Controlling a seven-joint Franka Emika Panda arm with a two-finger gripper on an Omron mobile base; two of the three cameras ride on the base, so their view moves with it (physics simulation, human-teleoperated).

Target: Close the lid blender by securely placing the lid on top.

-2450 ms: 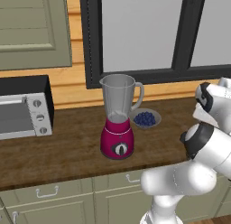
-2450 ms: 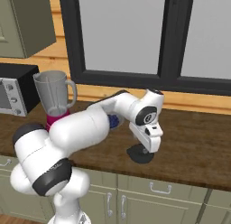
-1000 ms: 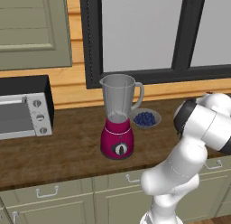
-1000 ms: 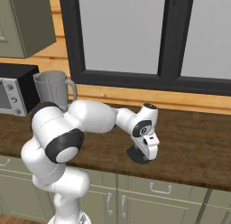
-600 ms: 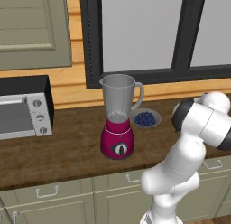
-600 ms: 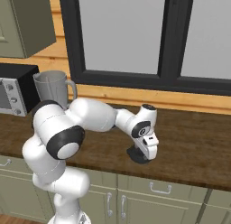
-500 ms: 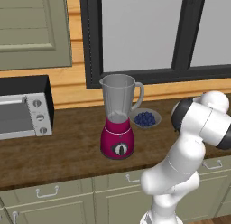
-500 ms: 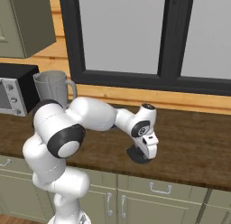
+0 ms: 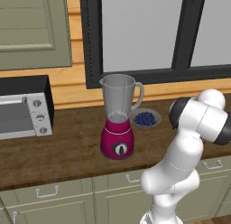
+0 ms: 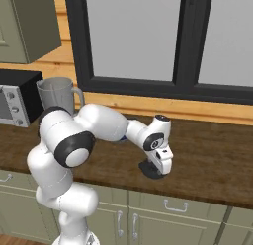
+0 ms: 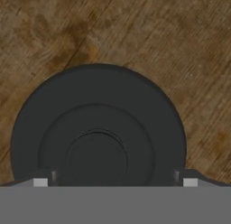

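Note:
The lid (image 11: 97,133), a flat round black disc with a raised centre knob, lies on the wooden counter straight under my hand. My gripper (image 11: 115,182) is open, one fingertip (image 11: 40,181) at each side of the disc just above it. From the right base view the gripper (image 10: 159,171) points down over the lid (image 10: 148,170) near the counter's front edge. The blender (image 9: 118,121), with a magenta base and a clear jar open at the top, stands to the left on the counter; its jar (image 10: 57,93) shows behind my arm.
A small bowl of blueberries (image 9: 145,118) sits just right of the blender. A toaster oven (image 9: 22,108) stands at the counter's left end. A dark-framed window and wood-panelled wall run behind the counter (image 10: 212,160), with cabinet doors below.
My hand has come down from higher up to sit low over the lid. Over the last half second it has barely moved, and the jaws stay wide.

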